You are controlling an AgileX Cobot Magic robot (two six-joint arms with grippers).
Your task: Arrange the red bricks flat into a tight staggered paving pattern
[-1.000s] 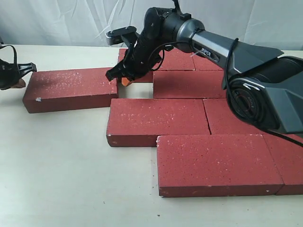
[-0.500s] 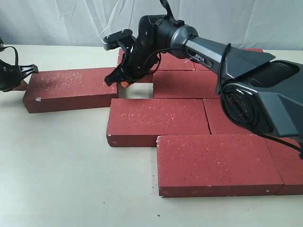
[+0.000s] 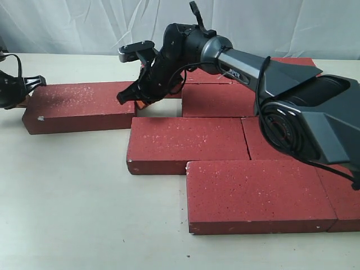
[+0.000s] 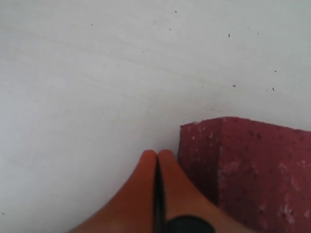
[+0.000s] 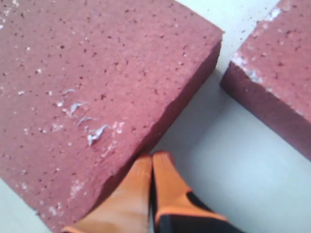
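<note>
- The loose brick (image 3: 81,106) lies flat on the desk (image 3: 73,208), out to the left of the paving. An open gap separates its right end from the rear-row brick (image 3: 225,100). Its near edge runs close to the back corner of the middle-row brick (image 3: 185,143). Slide it crooked and it could snag there and knock that brick out of line.
- Your right hand (image 5: 151,170) has its fingertips pressed together and holds nothing. It sits down in that gap, against the loose brick's end face. If the brick is driven toward the paving with the hand there, I'd expect it to get squeezed between the two bricks.
- Your left hand (image 4: 157,167), also pressed together and empty, is just beside the brick's far corner, not at the middle of that end. A push from there would likely turn the brick rather than carry it straight.
- Both contacts are narrow tips on rough, chipped edges, so they may skid off and scrape the desk.
</note>
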